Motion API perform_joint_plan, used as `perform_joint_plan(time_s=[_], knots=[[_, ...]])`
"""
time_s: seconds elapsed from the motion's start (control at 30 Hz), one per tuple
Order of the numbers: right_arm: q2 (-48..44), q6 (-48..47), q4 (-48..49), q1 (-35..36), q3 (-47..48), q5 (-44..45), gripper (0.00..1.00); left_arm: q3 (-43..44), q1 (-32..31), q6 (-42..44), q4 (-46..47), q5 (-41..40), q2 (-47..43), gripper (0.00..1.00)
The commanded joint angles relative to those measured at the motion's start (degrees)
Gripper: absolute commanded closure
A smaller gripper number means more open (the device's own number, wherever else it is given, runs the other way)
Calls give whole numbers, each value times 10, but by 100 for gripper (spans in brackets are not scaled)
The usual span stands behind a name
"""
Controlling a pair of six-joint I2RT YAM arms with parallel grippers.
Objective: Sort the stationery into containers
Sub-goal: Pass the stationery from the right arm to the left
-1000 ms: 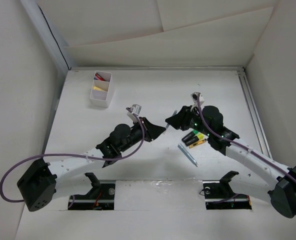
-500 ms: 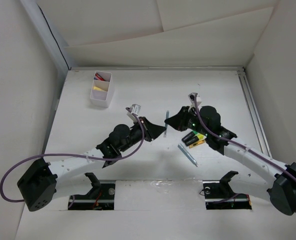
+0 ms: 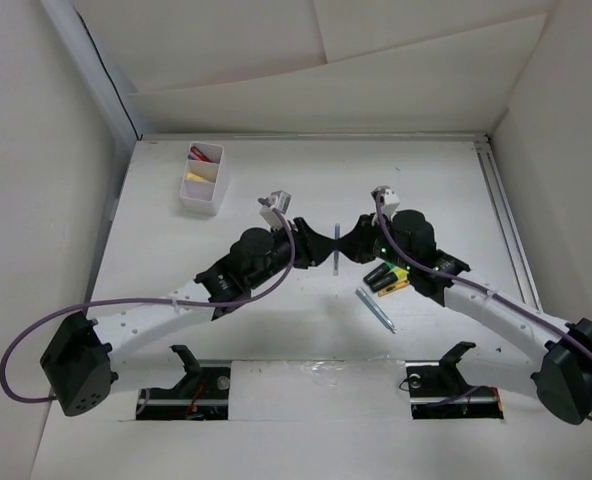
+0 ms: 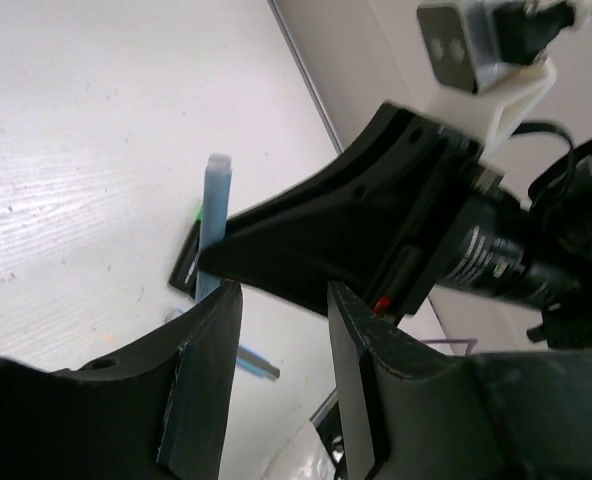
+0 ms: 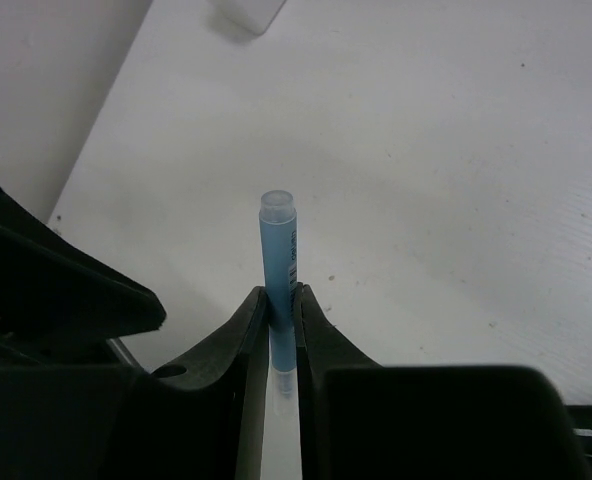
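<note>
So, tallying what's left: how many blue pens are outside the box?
2: one pen clamped in the right tool, a second pen lying on the table; others may be hidden.

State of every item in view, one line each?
right tool: shut on light blue pen
light blue pen: clamped in right tool, end sticking out
left tool: open, beside the pen, not gripping
white box: upright, partly filled
black markers: lying on table
loose pen: lying on table
</note>
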Motion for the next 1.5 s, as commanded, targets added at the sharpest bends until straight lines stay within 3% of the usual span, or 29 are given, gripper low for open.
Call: perform_joint_plan(time_s=[0.0,0.23,0.73,0.97,1.07,1.1,1.13,1.23,1.33,1.47], knots=[[0,-33,-14,9,28,24,100,66,4,30,-62,-27,25,64],[6,-45,-24,28,39,29,100,144,4,53,-118,-47,99,66],[17,-56,-24,33,46,24,100,186,4,70,-133,-117,156,71],[25,-56,-24,33,53,22,100,197,4,75,-139,-122,168,98],[25,-62,-24,33,53,22,100,197,4,81,-139,-142,168,100],[25,-62,-24,33,53,22,95,197,4,81,-139,-142,162,100],[25,-62,-24,33,53,22,78,202,4,81,-145,-149,162,100],[14,-67,-24,33,53,38,50,211,23,86,-156,-168,157,100],[2,-68,-24,33,53,62,42,217,74,81,-149,-167,162,100],[-11,-68,-24,33,60,102,39,240,166,70,-136,-136,192,100]])
